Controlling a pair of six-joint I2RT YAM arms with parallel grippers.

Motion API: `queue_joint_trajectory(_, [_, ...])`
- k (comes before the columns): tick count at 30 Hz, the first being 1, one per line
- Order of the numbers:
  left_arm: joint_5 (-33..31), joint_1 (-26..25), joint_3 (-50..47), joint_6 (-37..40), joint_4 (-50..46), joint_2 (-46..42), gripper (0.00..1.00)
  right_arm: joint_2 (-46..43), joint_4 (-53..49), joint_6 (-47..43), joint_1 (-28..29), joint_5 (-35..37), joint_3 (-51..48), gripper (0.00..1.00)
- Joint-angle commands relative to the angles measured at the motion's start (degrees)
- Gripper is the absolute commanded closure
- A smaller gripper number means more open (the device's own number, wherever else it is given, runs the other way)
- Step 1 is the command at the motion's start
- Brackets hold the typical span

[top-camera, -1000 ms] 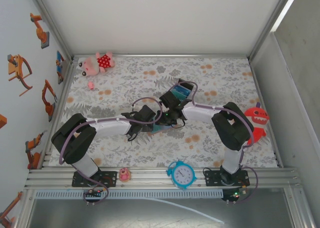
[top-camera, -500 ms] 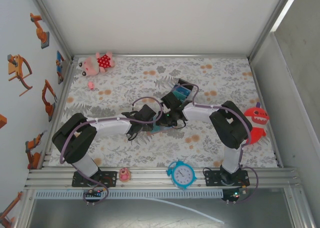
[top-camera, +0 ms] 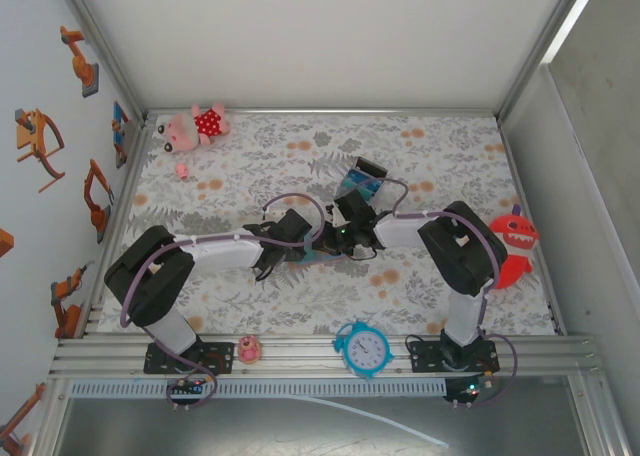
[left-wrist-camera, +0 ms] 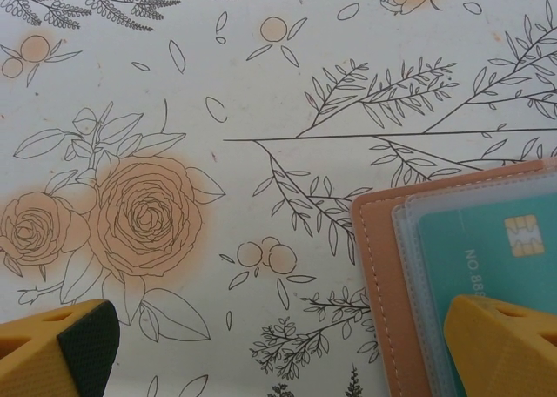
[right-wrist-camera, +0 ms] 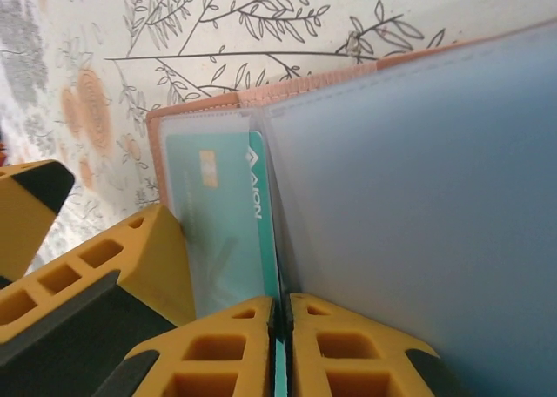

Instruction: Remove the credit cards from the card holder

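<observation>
The tan leather card holder (left-wrist-camera: 385,266) lies open on the flowered cloth, its clear pockets (right-wrist-camera: 418,205) facing up. A teal credit card (left-wrist-camera: 487,245) with a gold chip sits in one pocket. My left gripper (left-wrist-camera: 278,332) is open, its right finger (left-wrist-camera: 505,345) resting on that pocket and its left finger (left-wrist-camera: 52,353) over bare cloth. My right gripper (right-wrist-camera: 279,353) is shut on the thin edge of the same teal credit card (right-wrist-camera: 261,205), sticking out of its pocket. From above, both grippers (top-camera: 318,242) meet mid-table over the card holder (top-camera: 312,259).
A small black box of teal cards (top-camera: 358,181) lies just behind the right wrist. A pink plush (top-camera: 195,126) is at the back left, a red shark toy (top-camera: 510,241) at the right edge, a blue clock (top-camera: 363,348) and a pink trinket (top-camera: 249,350) on the front rail.
The right wrist has shifted slightly, uncovering more of the black box, and its jaws have tightened on the card edge. The left arm has stayed put.
</observation>
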Motion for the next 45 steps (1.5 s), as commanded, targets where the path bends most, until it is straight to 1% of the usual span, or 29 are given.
queue_joint_trajectory(1, [2.6, -0.4, 0.4, -0.1, -3.3, 2.2, 0.03, 0.9, 9.9, 4.6, 0.1, -4.6, -2.1, 0.88])
queue_joint_trajectory(5, [2.7, -0.7, 0.6, 0.1, -3.3, 2.3, 0.03, 1.1, 10.4, 4.6, 0.1, -4.6, -2.3, 0.88])
queue_joint_trajectory(10, [2.4, -0.8, 0.8, -0.1, -3.7, 2.0, 0.03, 1.0, 9.5, 4.2, -0.1, -3.9, -2.3, 0.94])
queue_joint_trajectory(17, [0.8, -0.7, 0.8, -0.2, -5.4, 1.3, 0.03, -1.2, 7.1, 3.1, -1.3, -2.1, -3.5, 1.00])
queue_joint_trajectory(30, [0.1, -0.1, 1.2, 0.3, -5.9, 1.2, 0.03, -4.2, -3.0, -2.3, -2.4, 2.4, -2.3, 1.00])
queue_joint_trajectory(37, [-0.1, 0.0, 1.1, 0.8, -5.9, 0.7, 0.03, -4.4, -4.0, -3.0, -2.5, 3.3, -1.7, 1.00])
queue_joint_trajectory(45, [0.1, 0.1, 1.4, 2.5, -5.1, 0.3, 0.03, -6.4, -7.1, -4.7, -2.6, 6.3, -1.4, 1.00])
